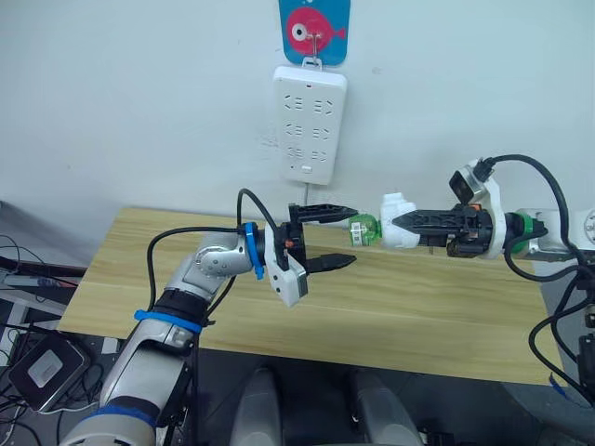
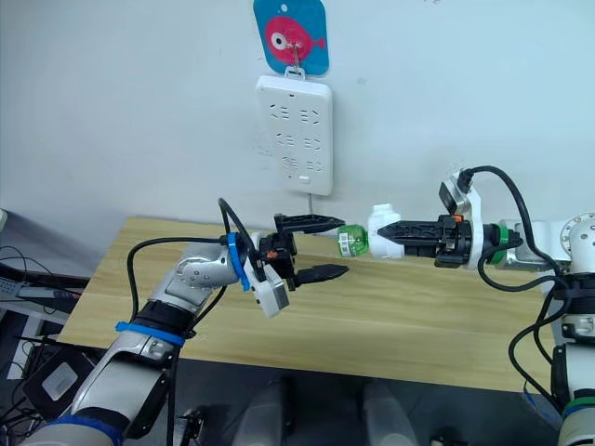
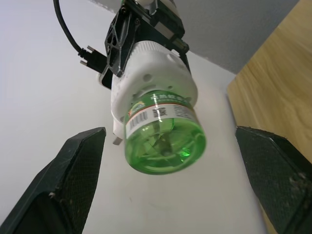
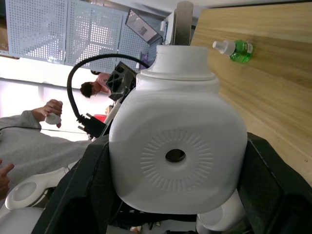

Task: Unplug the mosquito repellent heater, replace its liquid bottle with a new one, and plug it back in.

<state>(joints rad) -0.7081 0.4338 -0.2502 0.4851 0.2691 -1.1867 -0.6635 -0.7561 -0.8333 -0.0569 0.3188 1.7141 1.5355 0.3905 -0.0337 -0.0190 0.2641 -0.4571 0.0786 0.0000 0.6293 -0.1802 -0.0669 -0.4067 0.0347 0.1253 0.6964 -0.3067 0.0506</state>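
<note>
My right gripper (image 1: 414, 223) is shut on the mosquito repellent heater (image 1: 400, 232), a white rounded block held level in the air above the table. The green liquid bottle (image 1: 364, 229) sticks out of the heater toward my left arm. My left gripper (image 1: 342, 237) is open, and the bottle's end (image 3: 163, 139) sits between its fingertips with a gap on each side. The right wrist view has the heater's vent hole face (image 4: 176, 155) held between the black fingers (image 4: 275, 180). A second green bottle with a white cap (image 4: 235, 49) stands on the wooden table.
A long white power strip (image 1: 310, 124) hangs on the wall under a blue fish hook (image 1: 314, 30), above and behind the grippers. The wooden table (image 1: 418, 316) stretches below both arms. A person (image 4: 29, 141) sits in the background of the right wrist view.
</note>
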